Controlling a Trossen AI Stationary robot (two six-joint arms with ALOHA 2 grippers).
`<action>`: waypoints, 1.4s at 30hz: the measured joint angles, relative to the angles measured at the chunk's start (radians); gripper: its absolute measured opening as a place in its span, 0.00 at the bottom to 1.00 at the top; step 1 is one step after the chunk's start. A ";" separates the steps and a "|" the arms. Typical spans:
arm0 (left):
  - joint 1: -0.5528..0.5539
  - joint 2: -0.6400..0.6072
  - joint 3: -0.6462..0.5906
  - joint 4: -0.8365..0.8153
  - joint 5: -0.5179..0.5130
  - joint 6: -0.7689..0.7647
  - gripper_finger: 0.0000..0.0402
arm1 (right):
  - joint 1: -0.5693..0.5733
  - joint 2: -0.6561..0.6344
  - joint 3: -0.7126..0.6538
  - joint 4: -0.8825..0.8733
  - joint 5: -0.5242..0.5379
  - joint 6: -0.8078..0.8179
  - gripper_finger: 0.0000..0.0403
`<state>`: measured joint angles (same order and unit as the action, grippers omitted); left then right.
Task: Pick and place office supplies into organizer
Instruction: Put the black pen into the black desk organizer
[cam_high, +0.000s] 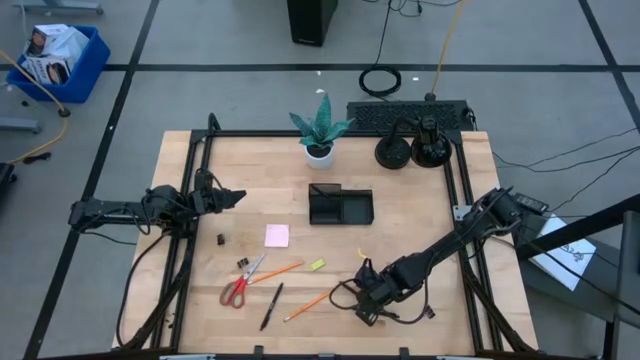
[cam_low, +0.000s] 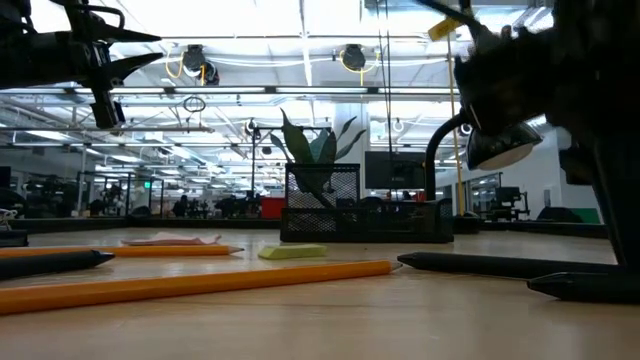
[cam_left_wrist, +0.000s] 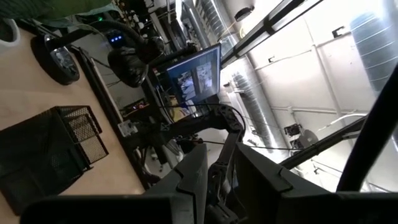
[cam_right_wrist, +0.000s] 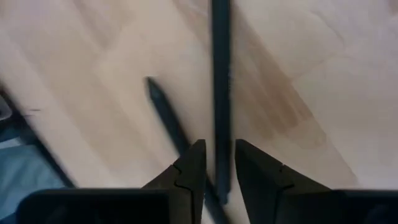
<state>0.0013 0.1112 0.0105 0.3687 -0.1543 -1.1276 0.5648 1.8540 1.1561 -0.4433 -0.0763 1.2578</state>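
My right gripper points steeply down near the table's near edge, closing on a black pen; a second black pen lies slantwise beside it. To the left lie two orange pencils, another black pen, red-handled scissors, a yellow-green block, a pink pad and binder clips. The black mesh organizer stands at mid-table. My left gripper waits raised at the left, its fingers a narrow gap apart, holding nothing. My right gripper has the black pen's shaft, near one end, between its two fingers. The fingers come from above, slanting steeply down, one on each long side of the pen. The pen lies flat on the table.
A potted plant, a black keyboard and a black desk lamp stand along the far edge. Black frame rails run along the table's left and right sides. Bare wood lies between the organizer and the right rail.
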 joint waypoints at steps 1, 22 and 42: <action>0.000 0.000 0.000 0.000 0.000 -0.003 0.21 | 0.000 0.007 0.000 -0.001 -0.001 -0.007 0.18; 0.000 0.000 0.000 0.002 -0.003 -0.033 0.21 | -0.009 0.036 0.021 -0.080 0.064 -0.069 0.03; 0.000 0.000 0.000 0.000 -0.004 -0.029 0.21 | -0.098 -0.072 0.014 -0.055 0.261 -0.027 0.00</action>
<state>0.0013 0.1108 0.0105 0.3683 -0.1581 -1.1564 0.4671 1.7820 1.1698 -0.4988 0.1848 1.2306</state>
